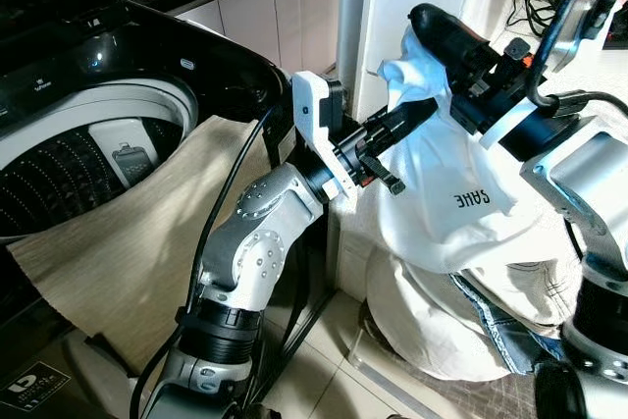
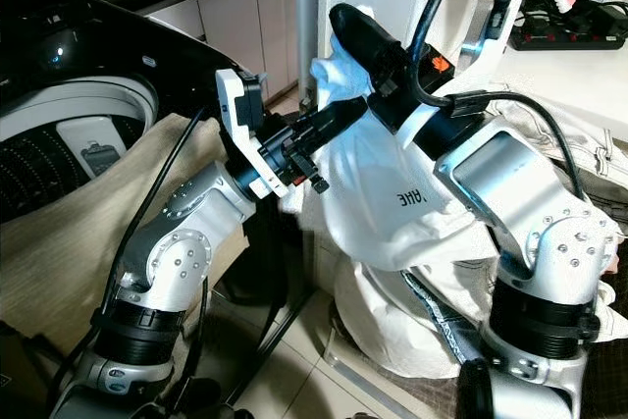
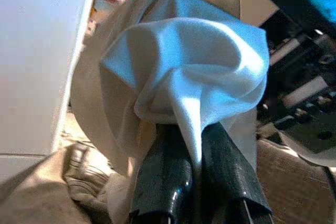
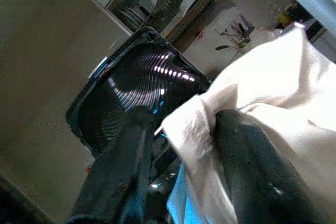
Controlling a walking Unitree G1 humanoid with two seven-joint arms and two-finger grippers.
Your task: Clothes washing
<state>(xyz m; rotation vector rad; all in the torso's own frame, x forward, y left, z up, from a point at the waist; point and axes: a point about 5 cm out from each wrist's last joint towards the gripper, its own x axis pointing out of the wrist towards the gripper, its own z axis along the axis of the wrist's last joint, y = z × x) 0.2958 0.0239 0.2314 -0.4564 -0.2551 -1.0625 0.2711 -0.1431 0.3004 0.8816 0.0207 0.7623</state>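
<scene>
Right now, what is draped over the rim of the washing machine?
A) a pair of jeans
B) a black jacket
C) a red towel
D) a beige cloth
D: a beige cloth hangs over the rim of the open washing machine and down its front, while the left tool holds a white garment off to the side.

Your two head views look forward and down, sharing the black top-loading washing machine (image 1: 88, 144) and white printed cotton garment (image 1: 461, 203). Each wrist view looks along its own jaws, very near that cloth.
</scene>
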